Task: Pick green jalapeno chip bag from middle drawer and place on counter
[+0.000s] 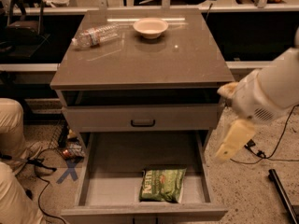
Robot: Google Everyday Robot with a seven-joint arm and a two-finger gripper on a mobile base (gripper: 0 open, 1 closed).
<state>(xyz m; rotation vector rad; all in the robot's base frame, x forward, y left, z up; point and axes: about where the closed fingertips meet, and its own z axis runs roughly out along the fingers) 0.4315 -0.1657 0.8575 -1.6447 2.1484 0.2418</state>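
The green chip bag [162, 185] lies flat in the open middle drawer [117, 164], down and left of the claw [233, 139], well apart. The claw hangs tilted from a fat white arm [268, 90]. It is wide open. The bag looks crinkly. The bench [149, 62], up and left, is smooth and shiny.

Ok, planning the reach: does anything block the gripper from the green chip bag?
Only the right wall of the deep grey middle drawer: the gripper hangs outside it, to the right. The crinkly green chip bag lies uncovered from above.
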